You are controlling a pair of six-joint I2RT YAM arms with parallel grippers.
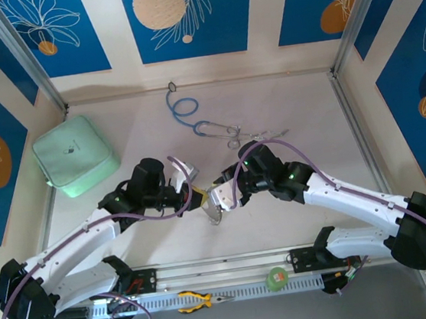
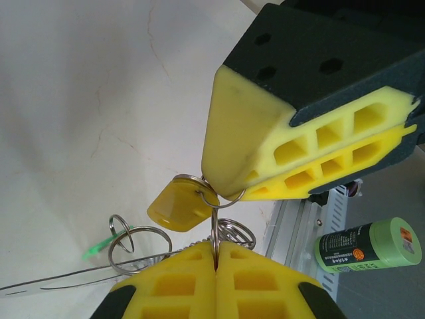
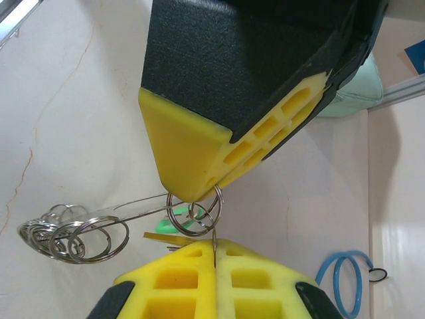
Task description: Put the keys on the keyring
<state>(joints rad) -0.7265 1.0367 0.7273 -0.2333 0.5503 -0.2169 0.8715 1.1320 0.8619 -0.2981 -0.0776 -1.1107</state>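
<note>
pale table (image 1: 315, 109), mint pouch (image 1: 74, 156) at left, blue-tubed stethoscope (image 1: 196, 124) at back

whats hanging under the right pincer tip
A small split ring carrying the yellow-headed key, with the table beneath. The key's blade is hidden behind its head; the fingertips cover the ring's top.

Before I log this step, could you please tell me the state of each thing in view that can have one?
left gripper: shut on the linked rings.
right gripper: shut on the linked rings.
yellow key: hanging from a ring between the grippers.
green key: mostly hidden, threading unclear.
keyring: its small rings bunched at one end.
pliers: closed, lying flat.
</note>
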